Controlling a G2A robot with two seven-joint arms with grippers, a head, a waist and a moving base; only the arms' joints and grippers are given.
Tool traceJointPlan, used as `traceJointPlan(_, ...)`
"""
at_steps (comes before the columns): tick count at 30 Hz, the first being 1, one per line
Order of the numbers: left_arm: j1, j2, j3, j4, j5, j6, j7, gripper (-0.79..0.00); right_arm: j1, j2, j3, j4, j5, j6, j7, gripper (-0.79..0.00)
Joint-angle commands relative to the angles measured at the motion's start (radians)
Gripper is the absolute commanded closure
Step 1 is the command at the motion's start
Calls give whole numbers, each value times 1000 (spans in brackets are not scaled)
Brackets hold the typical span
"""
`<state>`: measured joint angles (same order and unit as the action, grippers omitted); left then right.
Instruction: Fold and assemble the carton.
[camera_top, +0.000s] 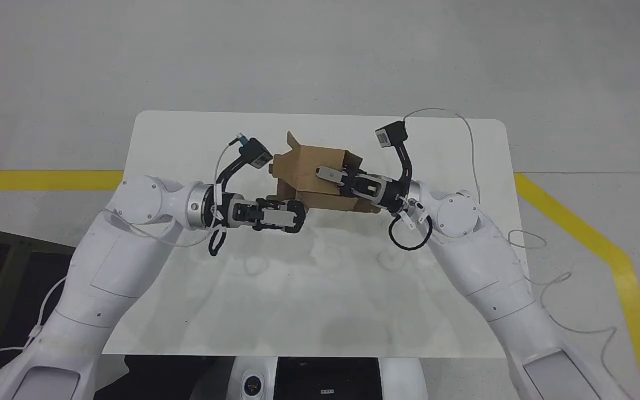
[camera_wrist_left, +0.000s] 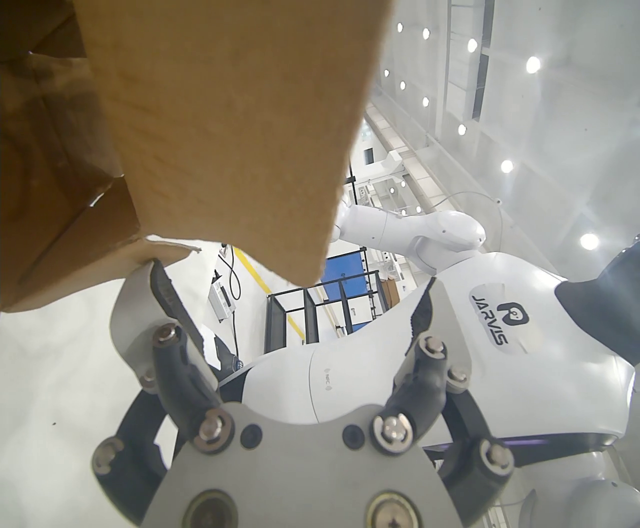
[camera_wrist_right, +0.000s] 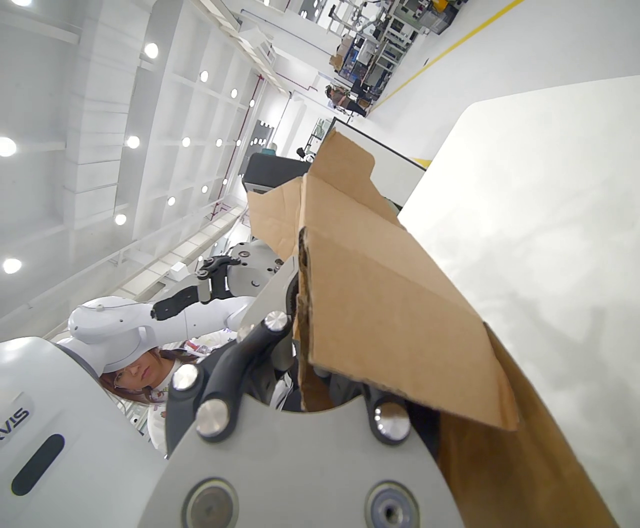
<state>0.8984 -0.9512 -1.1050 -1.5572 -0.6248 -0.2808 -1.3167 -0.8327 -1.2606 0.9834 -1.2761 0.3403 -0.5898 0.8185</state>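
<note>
Clamping a carton (camera_top: 312, 165) wall, the right claw (camera_top: 338, 178) steadies it, the left claw (camera_top: 292, 214) gaping just beside a loose flap (camera_wrist_left: 240, 125); a skewed push could tear the wall free.

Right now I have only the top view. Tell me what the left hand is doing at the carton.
Observer: The left hand is open; a flap of the carton hangs between its fingers, ungripped.
Operator: Check contact.
Observer: One fingertip touches the carton's lower edge.
Operator: Now the right hand.
Observer: The right hand is clamped on a carton wall; its far finger is hidden behind cardboard.
</note>
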Motion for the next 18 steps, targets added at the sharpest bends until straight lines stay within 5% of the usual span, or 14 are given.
traceJointPlan(1,-2,-2,2,4,-7,-2,-8,-785,0,0,0,0,-1,0,0,0)
traceJointPlan(18,-10,-12,13,18,-2,3,-12,-785,-33,1,-1,-65,-12,41,-2,0)
